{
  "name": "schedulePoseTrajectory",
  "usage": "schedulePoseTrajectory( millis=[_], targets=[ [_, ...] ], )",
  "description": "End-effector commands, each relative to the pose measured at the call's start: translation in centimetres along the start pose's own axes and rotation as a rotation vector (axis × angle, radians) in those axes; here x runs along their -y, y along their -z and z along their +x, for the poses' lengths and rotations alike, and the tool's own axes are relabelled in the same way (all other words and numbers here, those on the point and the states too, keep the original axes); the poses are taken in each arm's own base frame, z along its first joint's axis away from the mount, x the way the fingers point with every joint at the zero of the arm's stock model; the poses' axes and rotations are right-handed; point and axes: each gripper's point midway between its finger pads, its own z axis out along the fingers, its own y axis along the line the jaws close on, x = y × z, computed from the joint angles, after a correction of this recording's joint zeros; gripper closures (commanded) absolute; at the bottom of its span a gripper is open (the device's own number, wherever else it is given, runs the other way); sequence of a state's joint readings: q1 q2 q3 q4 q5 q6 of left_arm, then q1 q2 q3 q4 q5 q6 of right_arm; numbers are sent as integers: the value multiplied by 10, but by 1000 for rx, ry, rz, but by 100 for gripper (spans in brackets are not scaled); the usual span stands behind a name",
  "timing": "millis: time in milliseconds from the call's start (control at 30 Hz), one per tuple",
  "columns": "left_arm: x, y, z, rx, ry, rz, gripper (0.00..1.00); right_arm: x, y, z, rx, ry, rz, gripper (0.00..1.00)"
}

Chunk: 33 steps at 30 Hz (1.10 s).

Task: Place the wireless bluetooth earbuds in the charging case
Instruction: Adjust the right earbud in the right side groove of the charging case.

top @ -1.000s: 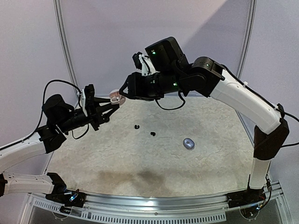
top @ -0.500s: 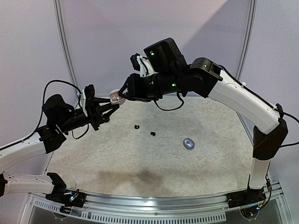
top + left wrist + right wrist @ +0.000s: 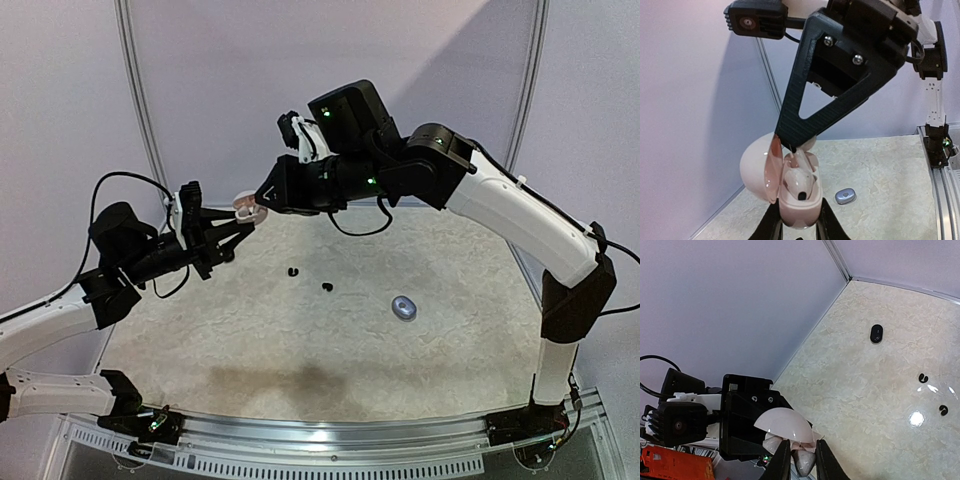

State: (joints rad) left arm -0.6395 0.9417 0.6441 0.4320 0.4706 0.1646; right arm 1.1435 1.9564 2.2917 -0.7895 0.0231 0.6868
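A: Where does the step stand?

B: The left tool (image 3: 797, 231) is clamped on the base of the pink charging case (image 3: 790, 192), holding it up in the air above the bench's (image 3: 330, 340) far left part, lid swung open to the left. The right tool (image 3: 790, 145) comes in from above, its tips right at the case's mouth.

A: Is it carrying a bud?

B: Its fingers stand narrow with something whitish between them in the right wrist view, but I cannot tell whether that is a bud or the case's inner shell. One whitish earbud (image 3: 802, 182) with a dark dot already sits in a well of the case.

A: So how to do this well?

B: Keep the left arm still; the case is the target and any wobble spoils the aim. The right tips should go straight down over the free well, avoid the open lid, and let go only once the bud is seated. Light pressure, I judge, since the case is pinched only at its bottom.

A: And what else is about?

B: Two black earbuds (image 3: 293, 271) (image 3: 327, 287) lie on the bench near the middle, a little apart. A grey-blue case (image 3: 404, 307) rests further right, shut. All are well below and clear of the two arms.

A: Anything in the way?

B: Mainly the lid, which stands close to the right tool's tips, but the left wrist view still shows the wells below those tips.
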Motion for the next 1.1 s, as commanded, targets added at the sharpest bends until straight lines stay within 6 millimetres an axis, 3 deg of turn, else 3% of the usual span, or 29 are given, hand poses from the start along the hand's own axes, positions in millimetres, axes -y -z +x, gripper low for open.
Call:
schedulePoseTrajectory(
  millis=[0,333,467,633,767,1067],
  targets=[
    [5,1,2,-7,5,2,100,-4,-8,4,-10,15,-13,84],
    [-1,0,-2,-7,83,-21,100,-4,-10,3,-4,24,-18,88],
    [3,1,-6,3,123,4,100,-15,-9,9,-37,83,-77,89],
    [8,2,-12,16,136,37,100,-13,-17,29,-104,171,-103,90],
    [14,3,-17,32,151,72,100,-9,-22,39,-132,226,-98,87],
    [28,4,-24,50,199,173,100,-20,-17,47,-153,406,-168,79]
  ],
)
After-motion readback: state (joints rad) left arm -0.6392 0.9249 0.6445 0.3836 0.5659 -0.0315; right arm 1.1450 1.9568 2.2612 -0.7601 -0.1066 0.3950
